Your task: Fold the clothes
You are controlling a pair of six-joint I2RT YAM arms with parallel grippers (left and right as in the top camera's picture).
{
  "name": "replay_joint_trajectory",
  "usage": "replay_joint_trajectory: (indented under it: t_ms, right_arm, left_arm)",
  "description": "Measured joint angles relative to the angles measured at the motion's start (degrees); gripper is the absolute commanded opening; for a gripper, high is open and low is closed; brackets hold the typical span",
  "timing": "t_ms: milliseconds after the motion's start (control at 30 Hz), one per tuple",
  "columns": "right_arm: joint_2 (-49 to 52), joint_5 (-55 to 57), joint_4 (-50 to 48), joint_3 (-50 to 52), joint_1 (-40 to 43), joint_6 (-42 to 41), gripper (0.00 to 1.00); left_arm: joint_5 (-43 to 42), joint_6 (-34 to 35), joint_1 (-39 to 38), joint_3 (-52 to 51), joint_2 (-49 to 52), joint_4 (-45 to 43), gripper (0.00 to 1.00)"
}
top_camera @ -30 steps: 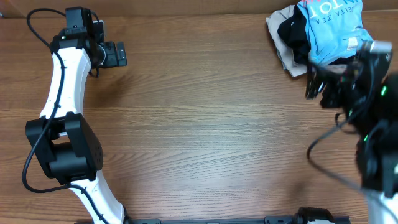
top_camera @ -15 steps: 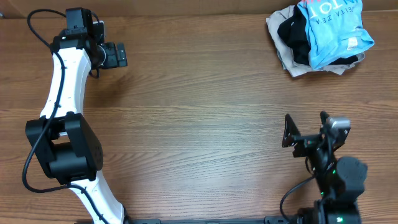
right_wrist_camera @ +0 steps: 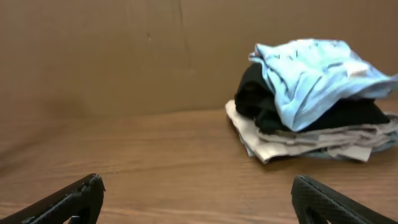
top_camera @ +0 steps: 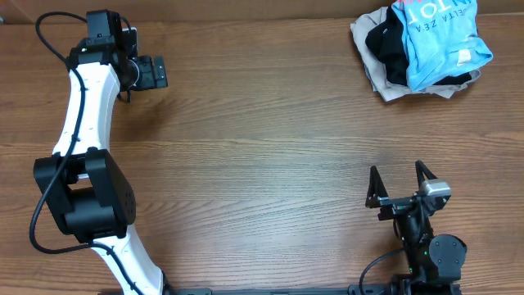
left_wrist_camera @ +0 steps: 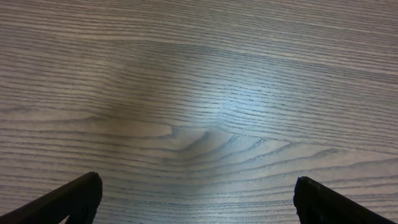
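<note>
The right gripper [top_camera: 399, 175], jaws spread wide and empty, has drawn back from the pile to the table's [top_camera: 262, 147] near edge, well apart from the blue T-shirt [top_camera: 440, 45] crumpled atop a black garment [top_camera: 385, 45] and a beige garment [top_camera: 375, 80] in the far right corner, while the left gripper [top_camera: 160, 72], likewise spread and empty, stays far left.

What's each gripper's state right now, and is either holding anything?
Left gripper: open, holding nothing.
Right gripper: open, holding nothing.
</note>
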State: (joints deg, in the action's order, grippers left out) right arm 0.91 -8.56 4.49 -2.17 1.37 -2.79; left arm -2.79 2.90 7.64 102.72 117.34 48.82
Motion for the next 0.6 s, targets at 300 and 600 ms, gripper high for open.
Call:
replay_joint_trajectory:
  t_ms: [300,600]
  right_arm:
    - [-0.07,0.0,-0.15,1.14,0.0,0.02,1.0]
    - [-0.07,0.0,-0.17,1.14,-0.02,0.0,1.0]
  left_arm:
    - [0.0,0.0,0.0,0.0,0.0,0.0,1.0]
    - [0.0,0.0,0.0,0.0,0.0,0.0,1.0]
